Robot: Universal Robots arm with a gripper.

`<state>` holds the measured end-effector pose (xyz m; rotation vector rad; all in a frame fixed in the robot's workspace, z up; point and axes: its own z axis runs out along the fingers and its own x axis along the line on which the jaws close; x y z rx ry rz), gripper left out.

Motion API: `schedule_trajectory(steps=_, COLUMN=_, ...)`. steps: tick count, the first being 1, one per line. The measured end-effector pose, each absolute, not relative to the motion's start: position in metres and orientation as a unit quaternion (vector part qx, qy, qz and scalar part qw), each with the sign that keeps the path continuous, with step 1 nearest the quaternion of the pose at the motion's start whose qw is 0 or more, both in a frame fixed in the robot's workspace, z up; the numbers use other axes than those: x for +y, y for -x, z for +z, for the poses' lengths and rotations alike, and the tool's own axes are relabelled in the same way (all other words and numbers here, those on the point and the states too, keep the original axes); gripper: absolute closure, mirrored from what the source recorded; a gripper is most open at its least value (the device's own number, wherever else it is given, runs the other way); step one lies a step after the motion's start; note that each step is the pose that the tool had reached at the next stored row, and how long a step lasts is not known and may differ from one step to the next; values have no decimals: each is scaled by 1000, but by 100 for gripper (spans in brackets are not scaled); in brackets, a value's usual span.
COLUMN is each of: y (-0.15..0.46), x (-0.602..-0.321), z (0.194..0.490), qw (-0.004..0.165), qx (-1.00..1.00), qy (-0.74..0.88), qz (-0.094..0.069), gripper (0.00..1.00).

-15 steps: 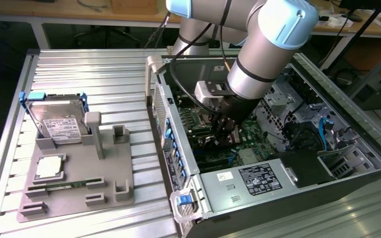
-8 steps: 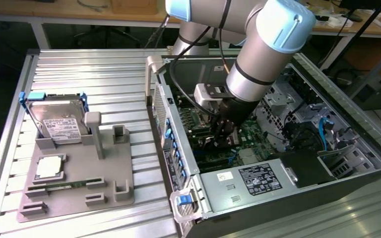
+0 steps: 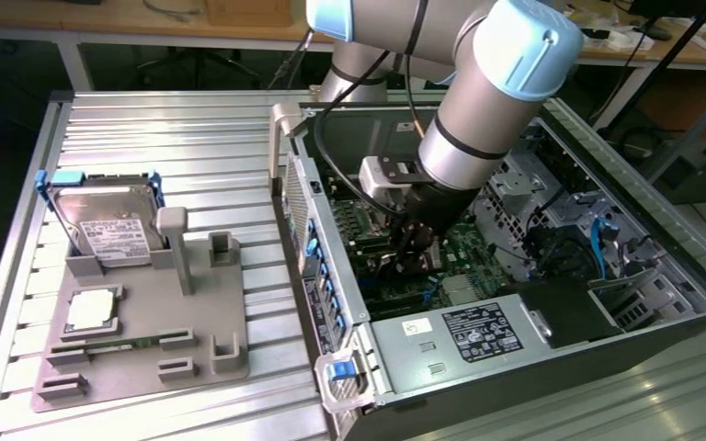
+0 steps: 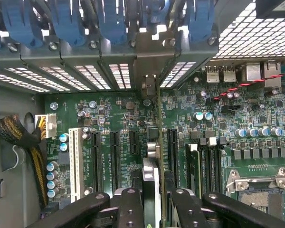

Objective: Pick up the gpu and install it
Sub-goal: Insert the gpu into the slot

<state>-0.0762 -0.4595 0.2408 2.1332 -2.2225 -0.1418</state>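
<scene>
We see the gripper (image 4: 154, 199) closed on the gpu (image 4: 154, 142), its black fingers (image 4: 133, 202) pressing the thin card from both sides. The card stands edge-on above the green motherboard (image 4: 118, 114), its silver end bracket reaching the perforated rear slot wall. It sits between the black expansion slots, but we cannot tell whether it is seated. In the exterior view the gripper (image 3: 412, 253) reaches down inside the open computer case (image 3: 647, 230). On the exterior view's left, a grey fixture tray (image 3: 144, 367) on the slatted table (image 3: 181, 129) holds a hard drive (image 3: 110, 230).
</scene>
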Motion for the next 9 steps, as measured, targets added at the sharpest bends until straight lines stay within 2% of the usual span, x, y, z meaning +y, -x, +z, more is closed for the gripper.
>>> schedule_trajectory(steps=1, y=76, x=-459, z=240, qw=28, qx=-720, qy=-691, qz=-46, gripper=73)
schedule_trajectory(steps=2, y=76, x=-459, z=240, qw=28, qx=-720, qy=-691, qz=-46, gripper=66)
schedule_trajectory(steps=3, y=76, x=-459, z=240, qw=28, qx=-720, qy=-691, qz=-46, gripper=66)
schedule_trajectory(steps=4, y=76, x=-459, z=241, qw=29, qx=-720, qy=-691, qz=-46, gripper=60)
schedule_trajectory(steps=5, y=76, x=-459, z=241, qw=29, qx=-720, qy=-691, qz=-46, gripper=60)
schedule_trajectory(steps=6, y=76, x=-459, z=241, qw=29, qx=-720, qy=-691, qz=-46, gripper=53)
schedule_trajectory(steps=9, y=76, x=-459, z=249, qw=29, qx=-720, qy=-691, qz=-46, gripper=53)
